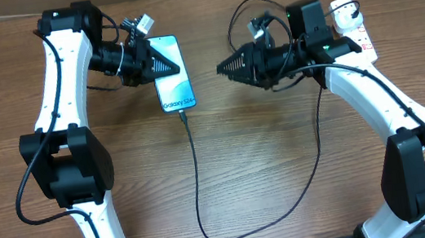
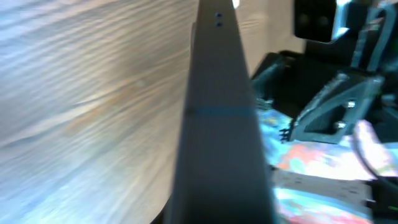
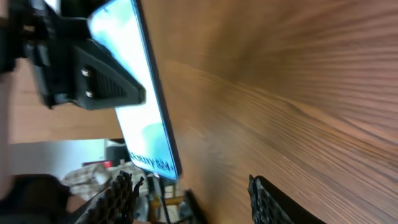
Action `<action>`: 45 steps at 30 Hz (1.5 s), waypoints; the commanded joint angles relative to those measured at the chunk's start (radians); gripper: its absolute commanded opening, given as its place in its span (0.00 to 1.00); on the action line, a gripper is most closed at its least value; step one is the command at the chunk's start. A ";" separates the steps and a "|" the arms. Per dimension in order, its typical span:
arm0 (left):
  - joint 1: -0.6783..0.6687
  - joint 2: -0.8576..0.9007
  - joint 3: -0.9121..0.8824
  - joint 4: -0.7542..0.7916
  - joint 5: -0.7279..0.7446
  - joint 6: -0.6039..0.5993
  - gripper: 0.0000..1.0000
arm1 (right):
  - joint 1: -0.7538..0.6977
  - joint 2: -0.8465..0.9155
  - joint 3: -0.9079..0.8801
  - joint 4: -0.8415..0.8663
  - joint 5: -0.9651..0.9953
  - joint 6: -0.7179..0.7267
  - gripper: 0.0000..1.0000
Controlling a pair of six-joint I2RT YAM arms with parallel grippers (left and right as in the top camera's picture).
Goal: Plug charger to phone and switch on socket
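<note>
Phone [image 1: 175, 87] is held up above the wooden table [image 1: 285, 167], my left gripper [image 1: 176, 65] closed on it, its tip over the screen. My right gripper [image 1: 222, 67] hangs near the phone, jaws parted and empty. The charger [image 1: 195, 179] meets the phone's lower edge and loops toward the socket [image 1: 347, 15].

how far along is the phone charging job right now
Looks done: the thin black charger cable meets the bottom edge of the slim blue-screened smartphone. In hand: the left tool, shut, holds the phone up; the right tool stands open and empty beside it. Left: switching on the white power strip, partly hidden behind the right arm.
</note>
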 commanded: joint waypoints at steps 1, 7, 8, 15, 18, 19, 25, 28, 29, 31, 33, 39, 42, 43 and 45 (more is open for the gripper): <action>0.003 -0.010 0.007 0.016 -0.072 0.021 0.04 | 0.002 -0.004 0.019 -0.035 0.095 -0.085 0.57; 0.003 -0.010 0.006 0.051 -0.119 -0.045 0.04 | 0.002 -0.004 0.019 -0.068 0.116 -0.111 0.57; 0.003 -0.010 0.006 0.052 -0.121 -0.052 0.05 | 0.002 -0.004 0.019 -0.068 0.116 -0.111 0.57; 0.003 -0.010 0.006 0.069 -0.033 -0.111 0.04 | 0.018 -0.004 0.019 -0.088 0.119 -0.110 0.58; 0.006 -0.010 0.006 0.074 0.093 -0.111 0.04 | 0.040 -0.004 0.019 -0.098 0.099 -0.111 0.61; 0.007 -0.010 0.006 0.079 0.140 -0.124 0.04 | 0.054 -0.004 0.019 -0.098 0.055 -0.132 0.62; 0.010 -0.010 0.006 0.089 0.211 -0.162 0.04 | 0.075 -0.004 0.019 -0.101 -0.060 -0.159 0.62; 0.016 -0.010 0.006 0.095 0.235 -0.175 0.04 | 0.086 -0.004 0.019 -0.102 -0.077 -0.163 0.62; 0.018 -0.010 0.006 0.096 0.241 -0.175 0.04 | 0.090 -0.004 0.018 -0.101 -0.077 -0.163 0.62; 0.022 -0.010 0.007 0.096 0.248 -0.175 0.04 | 0.098 -0.004 0.019 -0.101 -0.077 -0.163 0.62; 0.025 -0.010 0.006 0.096 0.248 -0.175 0.04 | 0.110 -0.004 0.019 -0.101 -0.077 -0.163 0.62; 0.025 -0.010 0.006 0.107 0.248 -0.187 0.04 | 0.153 -0.004 0.018 -0.095 -0.075 -0.163 0.59; 0.025 -0.010 0.006 0.118 0.249 -0.201 0.04 | 0.182 -0.004 0.018 -0.071 -0.073 -0.161 0.57; 0.025 -0.010 0.006 0.119 0.249 -0.204 0.04 | 0.188 -0.004 0.018 -0.064 -0.073 -0.161 0.56; 0.025 -0.010 0.006 0.118 0.249 -0.204 0.04 | 0.200 -0.004 0.018 -0.052 -0.072 -0.161 0.54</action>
